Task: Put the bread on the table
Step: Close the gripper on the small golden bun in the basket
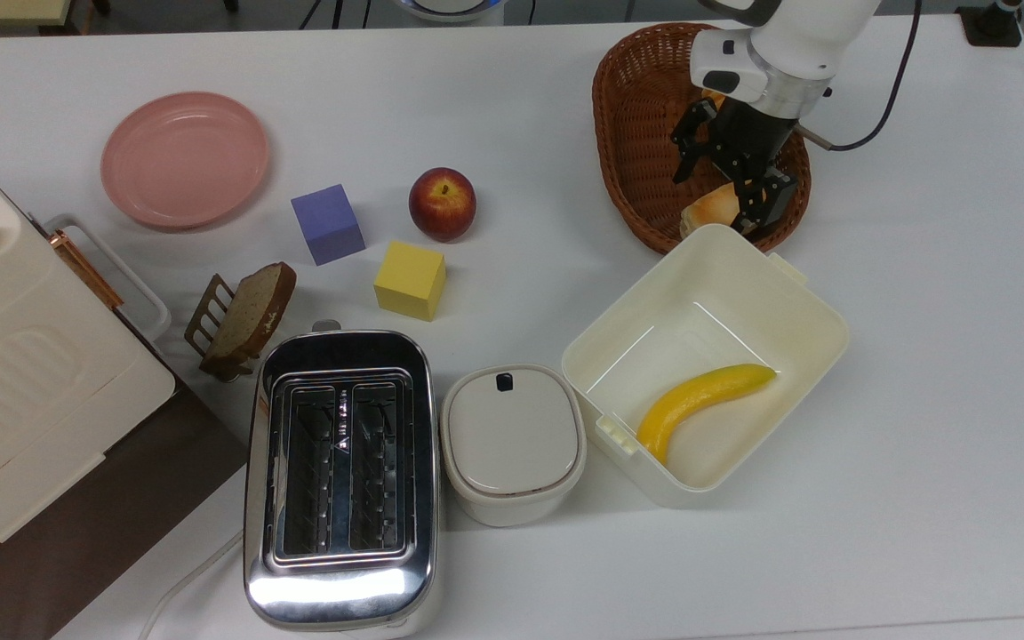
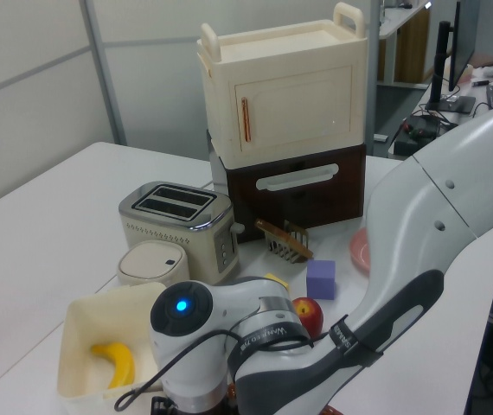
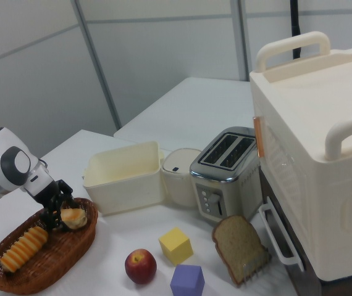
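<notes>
table (image 1: 512,80) | on it: basket (image 1: 632,133), apple (image 1: 442,203), toaster (image 1: 340,476), plate (image 1: 185,160)

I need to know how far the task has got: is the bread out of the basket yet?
Not yet. The bread lies in the basket, not on the table.

Arm (image 2: 437,225): glossy white rounded shell segments, dark grey band along underside of link in left view. Wrist joint (image 2: 182,316): white housing, round blue glowing light on its face; black strap beside it carrying white lettering, not legible. Thin black cable (image 2: 156,385) looping below wrist in left view; same dark cable (image 1: 876,107) trailing off wrist in top view. White wrist block with dark oval patch. End effector (image 1: 737,182): black, angular, open-frame linkage, two black fingers.
</notes>
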Robot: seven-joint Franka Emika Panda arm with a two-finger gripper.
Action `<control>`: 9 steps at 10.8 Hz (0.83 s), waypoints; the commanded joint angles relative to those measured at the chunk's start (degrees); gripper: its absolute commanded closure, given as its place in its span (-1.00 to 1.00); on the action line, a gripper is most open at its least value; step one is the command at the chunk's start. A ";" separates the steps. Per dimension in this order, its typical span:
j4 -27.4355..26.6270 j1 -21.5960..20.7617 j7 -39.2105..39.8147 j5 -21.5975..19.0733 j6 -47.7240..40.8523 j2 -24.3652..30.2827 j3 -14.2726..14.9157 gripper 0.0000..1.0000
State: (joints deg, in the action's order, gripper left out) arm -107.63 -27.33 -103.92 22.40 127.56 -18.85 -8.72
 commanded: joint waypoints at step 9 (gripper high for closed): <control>0.50 -0.01 -0.93 7.13 1.11 -2.24 -2.09 0.75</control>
State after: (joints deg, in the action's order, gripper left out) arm -107.09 -27.33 -103.92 27.55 127.68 -20.03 -10.55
